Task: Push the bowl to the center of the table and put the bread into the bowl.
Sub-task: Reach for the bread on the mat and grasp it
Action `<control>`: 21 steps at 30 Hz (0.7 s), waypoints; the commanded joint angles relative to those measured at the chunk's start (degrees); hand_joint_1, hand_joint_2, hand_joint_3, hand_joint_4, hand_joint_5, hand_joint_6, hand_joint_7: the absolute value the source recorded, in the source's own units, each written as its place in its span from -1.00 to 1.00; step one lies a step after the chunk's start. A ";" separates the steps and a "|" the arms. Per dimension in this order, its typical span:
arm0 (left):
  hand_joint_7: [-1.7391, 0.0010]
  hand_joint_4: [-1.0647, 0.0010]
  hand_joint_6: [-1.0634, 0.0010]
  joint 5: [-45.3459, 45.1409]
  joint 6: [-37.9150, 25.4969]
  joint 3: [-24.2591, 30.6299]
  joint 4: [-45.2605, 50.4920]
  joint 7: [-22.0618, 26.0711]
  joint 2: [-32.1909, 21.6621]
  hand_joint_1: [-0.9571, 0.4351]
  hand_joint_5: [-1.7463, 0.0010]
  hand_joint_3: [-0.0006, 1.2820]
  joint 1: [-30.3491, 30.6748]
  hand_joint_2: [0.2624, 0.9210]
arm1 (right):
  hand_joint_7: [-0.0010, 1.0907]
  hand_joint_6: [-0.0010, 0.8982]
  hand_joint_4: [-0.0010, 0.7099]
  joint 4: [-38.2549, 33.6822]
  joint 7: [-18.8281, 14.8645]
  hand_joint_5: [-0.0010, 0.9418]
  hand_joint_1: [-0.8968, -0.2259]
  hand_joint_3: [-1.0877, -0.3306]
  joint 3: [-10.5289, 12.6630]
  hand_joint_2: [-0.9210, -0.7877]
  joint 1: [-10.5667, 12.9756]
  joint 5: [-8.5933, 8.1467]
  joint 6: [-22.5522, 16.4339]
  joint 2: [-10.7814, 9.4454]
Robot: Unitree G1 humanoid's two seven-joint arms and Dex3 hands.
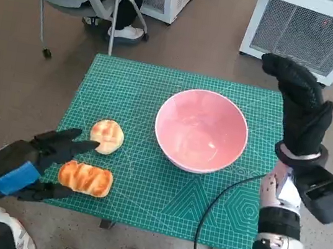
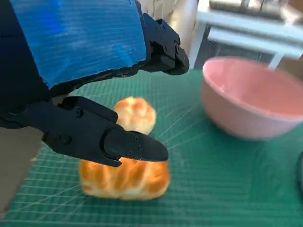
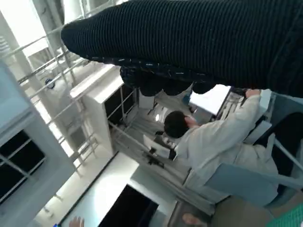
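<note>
Reaching for the braided bread loaf (image 1: 85,179), the left hand (image 1: 28,165) is spreading its released fingers (image 2: 135,145) around it, seemingly not yet touching. The pink bowl (image 1: 201,130) is sitting beyond the fingertips, mid-tabletop (image 1: 141,208). The right hand (image 1: 299,107) is hovering raised, grasping nothing.

We see a green mat (image 1: 144,190) covering the table. A seated person (image 3: 213,142) and a white cabinet (image 1: 312,33) are beyond.

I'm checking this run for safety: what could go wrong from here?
The left hand is open around the long bread; closing could nudge the round bun just beside it or squash the loaf. The bowl sits right of center, so the carry must clear its rim. The right hand is raised beside the bowl.
</note>
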State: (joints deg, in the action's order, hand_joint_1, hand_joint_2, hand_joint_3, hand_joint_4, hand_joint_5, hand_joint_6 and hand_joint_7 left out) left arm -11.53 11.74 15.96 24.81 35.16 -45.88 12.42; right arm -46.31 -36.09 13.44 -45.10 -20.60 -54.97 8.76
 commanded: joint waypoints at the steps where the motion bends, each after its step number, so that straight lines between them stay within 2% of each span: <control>1: 0.93 0.34 0.19 -2.33 -0.04 -2.68 -1.87 1.03 -1.45 -0.21 1.00 -1.00 -0.85 0.83 | -0.84 -0.27 -0.04 0.42 -0.20 -0.98 -0.10 -0.04 -0.07 -1.00 1.46 -0.73 1.38 -0.25; 21: 0.99 0.37 0.22 -8.34 -3.46 -12.46 -10.88 2.44 -1.88 -0.07 1.00 -1.00 -7.24 0.66 | -0.85 -0.26 -0.01 0.92 -0.20 -0.98 -0.13 -0.01 0.04 -1.00 1.88 -0.97 1.73 -1.13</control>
State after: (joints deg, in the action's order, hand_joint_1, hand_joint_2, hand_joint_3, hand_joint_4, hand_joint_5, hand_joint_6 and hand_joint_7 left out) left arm -18.44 9.21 5.28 15.59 37.29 -47.46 6.26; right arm -45.39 -36.09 13.45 -44.74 -20.69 -53.92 8.10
